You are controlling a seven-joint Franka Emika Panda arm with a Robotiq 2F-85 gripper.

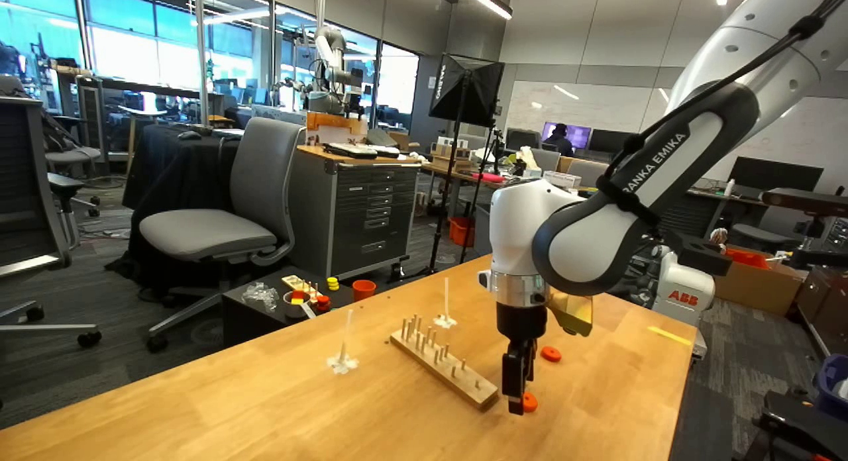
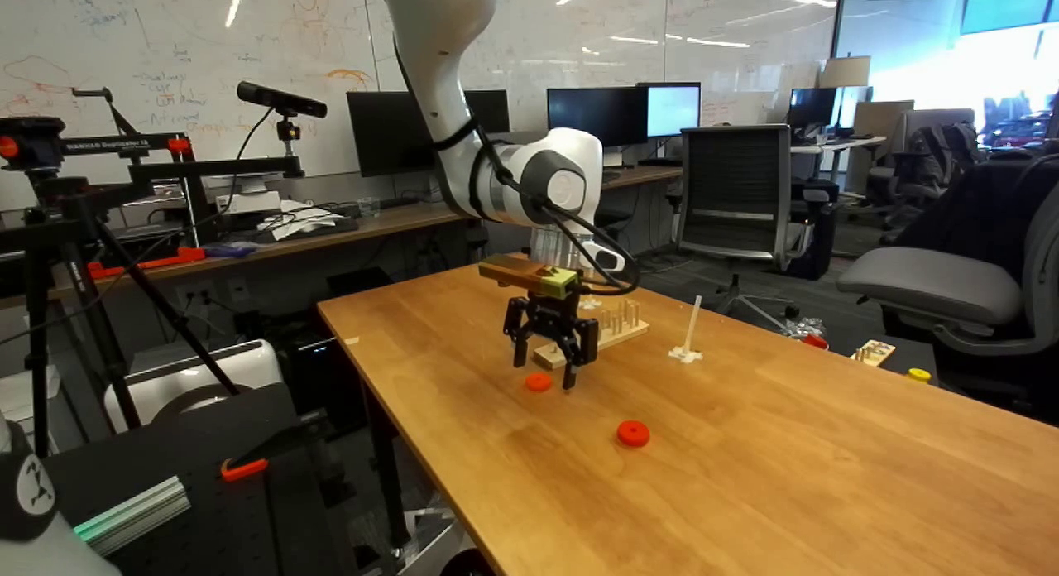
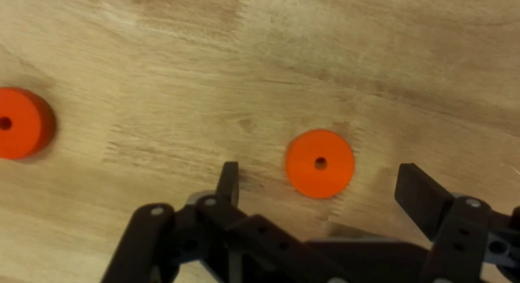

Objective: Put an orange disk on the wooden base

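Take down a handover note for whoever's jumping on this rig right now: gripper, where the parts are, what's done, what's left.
Gripper: jaws open, holding nothing, either side of a round orange disk, with a gap on both sides.
Parts: that disk and a second round orange disk lie on the brown wooden tabletop; the long, narrow, pegged light-wood base is nearby on it.
Done: jaws lined up around a disk; not yet gripped, and no disk set on the base yet.
Left: probably close on that disk, lift it, carry it over and set it on the base.
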